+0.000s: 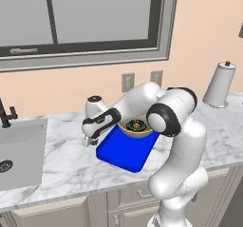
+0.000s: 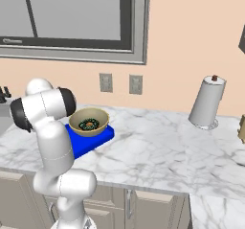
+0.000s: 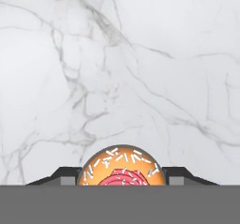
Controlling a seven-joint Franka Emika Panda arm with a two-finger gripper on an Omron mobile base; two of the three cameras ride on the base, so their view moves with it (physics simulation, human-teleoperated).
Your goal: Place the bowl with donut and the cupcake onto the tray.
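I see the bowl (image 1: 136,128) with the donut (image 1: 136,125) already sitting on the tray's (image 1: 124,151) far end, and the cupcake (image 3: 123,171), clamped in my tool (image 1: 87,139) just left of the tray above the counter (image 1: 66,159), remains to place.

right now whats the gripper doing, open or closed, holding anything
Gripper: closed on the cupcake, which sits between its jaws above the bare marble counter.
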